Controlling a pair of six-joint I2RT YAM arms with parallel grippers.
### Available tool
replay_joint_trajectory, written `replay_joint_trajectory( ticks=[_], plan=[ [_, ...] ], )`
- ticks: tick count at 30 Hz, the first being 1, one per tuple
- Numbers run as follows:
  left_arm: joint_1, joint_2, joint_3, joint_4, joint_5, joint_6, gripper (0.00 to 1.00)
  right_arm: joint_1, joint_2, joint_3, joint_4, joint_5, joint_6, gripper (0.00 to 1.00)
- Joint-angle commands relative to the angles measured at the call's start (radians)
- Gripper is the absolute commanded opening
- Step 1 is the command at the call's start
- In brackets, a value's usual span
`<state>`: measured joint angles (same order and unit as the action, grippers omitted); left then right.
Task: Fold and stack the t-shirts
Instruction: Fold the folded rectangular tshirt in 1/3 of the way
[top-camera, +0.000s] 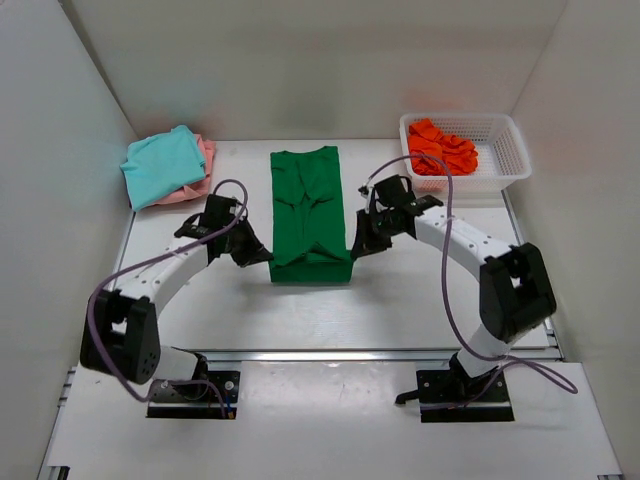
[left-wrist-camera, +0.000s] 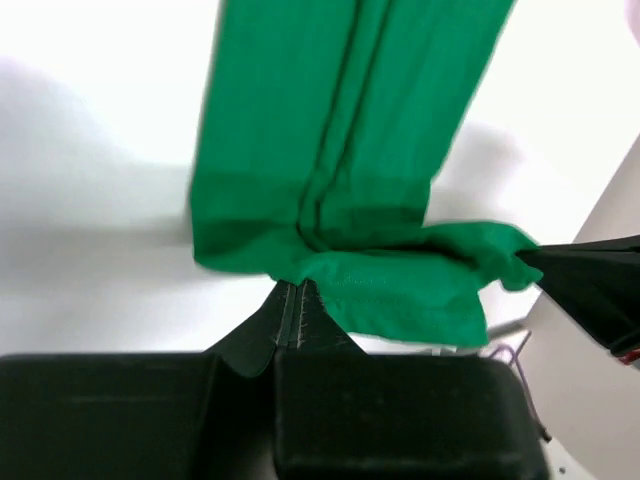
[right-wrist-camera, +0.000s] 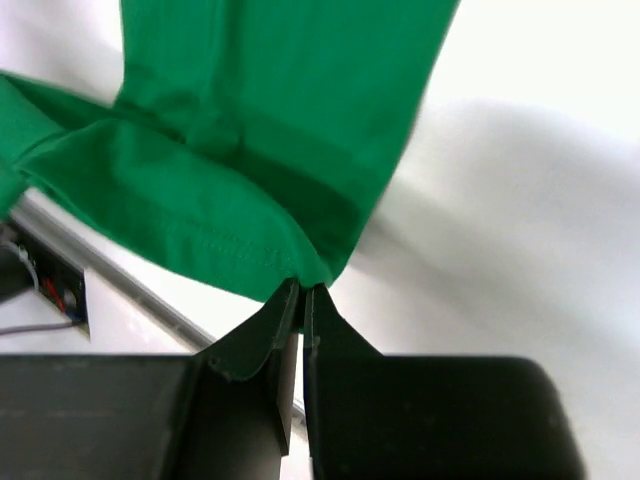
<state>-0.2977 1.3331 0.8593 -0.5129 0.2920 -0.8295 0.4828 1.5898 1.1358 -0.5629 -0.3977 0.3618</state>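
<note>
The dark green t-shirt (top-camera: 308, 205) lies lengthwise on the table centre, folded into a narrow strip, its near end lifted and curled over. My left gripper (top-camera: 267, 257) is shut on the near left corner of the green t-shirt (left-wrist-camera: 330, 215). My right gripper (top-camera: 353, 250) is shut on its near right corner (right-wrist-camera: 230, 190). Both hold the hem a little above the table. The teal t-shirt (top-camera: 163, 165) lies folded on the pale pink one (top-camera: 204, 160) at the back left. The bright orange t-shirt (top-camera: 442, 148) is crumpled in the basket.
A white mesh basket (top-camera: 500, 150) stands at the back right against the wall. White walls enclose the table on the left, back and right. The table's near edge has a metal rail (top-camera: 350, 354).
</note>
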Motion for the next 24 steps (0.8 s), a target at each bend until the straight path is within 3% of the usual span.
replay_joint_trajectory(
  ticks=[1,9,19,22,24],
  plan=[
    [0.043,0.098,0.079,0.022,0.015,0.053,0.00,-0.052,0.094,0.151,-0.038,-0.038,-0.083,0.00],
    [0.091,0.363,0.312,0.040,0.039,0.072,0.00,-0.131,0.363,0.473,-0.129,-0.041,-0.120,0.00],
    [0.127,0.544,0.500,0.068,0.056,0.075,0.00,-0.147,0.581,0.751,-0.167,-0.062,-0.136,0.00],
    [0.143,0.580,0.509,0.115,0.073,0.049,0.13,-0.141,0.625,0.804,-0.163,-0.059,-0.139,0.00],
    [0.155,0.589,0.486,0.190,0.075,-0.008,0.23,-0.136,0.648,0.841,-0.144,-0.044,-0.132,0.06]
  ],
)
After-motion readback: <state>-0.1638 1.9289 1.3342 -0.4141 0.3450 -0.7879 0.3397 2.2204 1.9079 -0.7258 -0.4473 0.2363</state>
